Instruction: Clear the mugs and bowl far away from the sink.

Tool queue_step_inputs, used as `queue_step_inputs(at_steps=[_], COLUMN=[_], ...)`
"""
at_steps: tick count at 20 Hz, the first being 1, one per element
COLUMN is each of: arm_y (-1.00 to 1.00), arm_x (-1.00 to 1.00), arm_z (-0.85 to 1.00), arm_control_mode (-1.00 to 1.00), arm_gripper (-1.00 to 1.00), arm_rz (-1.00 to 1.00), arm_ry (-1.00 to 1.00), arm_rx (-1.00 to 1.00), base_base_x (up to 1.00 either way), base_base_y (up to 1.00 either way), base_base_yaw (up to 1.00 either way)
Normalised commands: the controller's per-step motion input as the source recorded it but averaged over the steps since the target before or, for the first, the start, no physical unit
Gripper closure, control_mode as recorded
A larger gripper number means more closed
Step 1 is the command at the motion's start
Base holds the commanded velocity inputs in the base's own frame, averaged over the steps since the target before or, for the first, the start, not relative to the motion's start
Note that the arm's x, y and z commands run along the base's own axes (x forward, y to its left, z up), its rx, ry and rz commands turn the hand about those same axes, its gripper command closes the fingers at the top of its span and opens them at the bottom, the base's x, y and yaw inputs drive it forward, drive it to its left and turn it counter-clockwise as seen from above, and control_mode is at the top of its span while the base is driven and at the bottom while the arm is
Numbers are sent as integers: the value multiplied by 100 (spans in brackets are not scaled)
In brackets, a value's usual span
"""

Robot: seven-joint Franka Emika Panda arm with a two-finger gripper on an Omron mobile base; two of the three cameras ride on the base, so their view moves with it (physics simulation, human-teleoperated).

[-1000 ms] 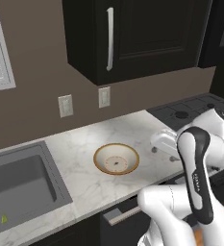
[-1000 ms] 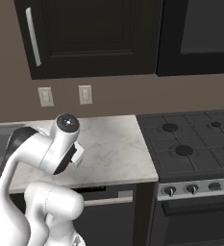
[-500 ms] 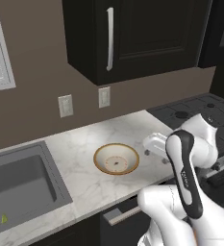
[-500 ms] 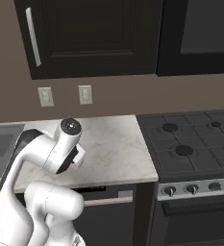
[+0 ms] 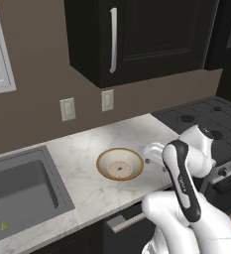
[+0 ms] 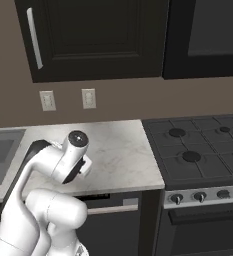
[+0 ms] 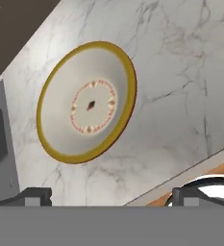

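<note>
**Bowl on counter, gripper wide open above it**

The bowl [image 5: 120,164] is sitting upright on the marble counter [image 5: 87,149], between the sink [image 5: 18,191] and the stove [image 5: 206,116], apart from both. In the hand view the gripper [image 7: 111,196] is looking down on it, fingers [image 7: 36,196] spread wide and holding nothing. A small yellow-green thing [image 5: 4,226] is lying in the sink's near corner.
</note>
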Motion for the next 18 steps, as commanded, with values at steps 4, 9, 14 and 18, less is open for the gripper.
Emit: queue_step_inputs(at_steps=[4, 9, 14, 18], arm_y=[0, 0, 0, 0], arm_x=[33, 36, 32, 24], arm_z=[-27, -25, -26, -25], arm_control_mode=[-100, -100, -100, -100], arm_gripper=[-100, -100, -100, -100], arm_rz=[-1, -1, 0, 0], arm_ry=[0, 0, 0, 0], arm_rx=[0, 0, 0, 0], base_base_x=[0, 0, 0, 0], base_base_y=[0, 0, 0, 0], base_base_yaw=[0, 0, 0, 0])
